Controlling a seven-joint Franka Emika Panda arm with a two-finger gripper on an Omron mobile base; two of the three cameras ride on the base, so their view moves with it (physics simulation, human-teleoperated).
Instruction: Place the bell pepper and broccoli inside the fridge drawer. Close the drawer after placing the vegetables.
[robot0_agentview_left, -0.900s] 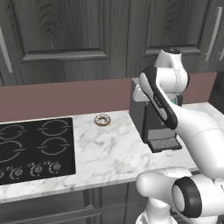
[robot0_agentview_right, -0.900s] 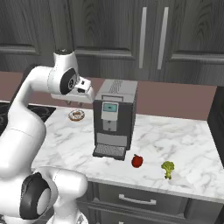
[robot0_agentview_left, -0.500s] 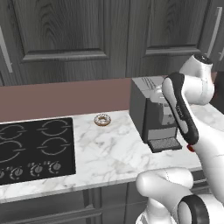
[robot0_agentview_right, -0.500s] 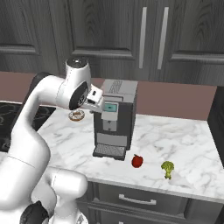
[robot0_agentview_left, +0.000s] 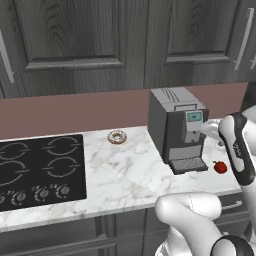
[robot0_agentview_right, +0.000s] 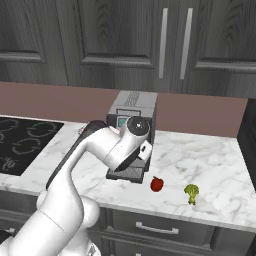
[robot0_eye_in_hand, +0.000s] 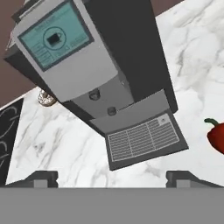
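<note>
The pepper (robot0_agentview_right: 157, 184) lies on the marble tabletop (robot0_agentview_right: 210, 165), just in front and to the right of the coffee machine (robot0_agentview_right: 132, 135), near its drip tray. In the hand view the pepper (robot0_eye_in_hand: 216, 135) sits at the right edge, beside the tray grille. The broccoli (robot0_agentview_right: 191, 192) stands a little further right on the same tabletop, near the pepper but apart from it, close to the front edge. From the left base view the pepper (robot0_agentview_left: 219, 167) shows just right of the machine's tray.

So neither vegetable has been moved yet: both rest free on the tabletop, nothing is lifted, and the whole task is ahead, by my reading: pick each one, put both in the fridge drawer, then shut it. I cannot make out the drawer here.

The fingers (robot0_eye_in_hand: 41, 178) stand wide apart, the two tips far to either side at the bottom of the hand view, with nothing between them and touching nothing. The hand hangs above the tabletop in front of the machine, left of the pepper.

A doughnut (robot0_agentview_left: 117, 137) lies behind, beside the hob (robot0_agentview_left: 40, 167).
</note>
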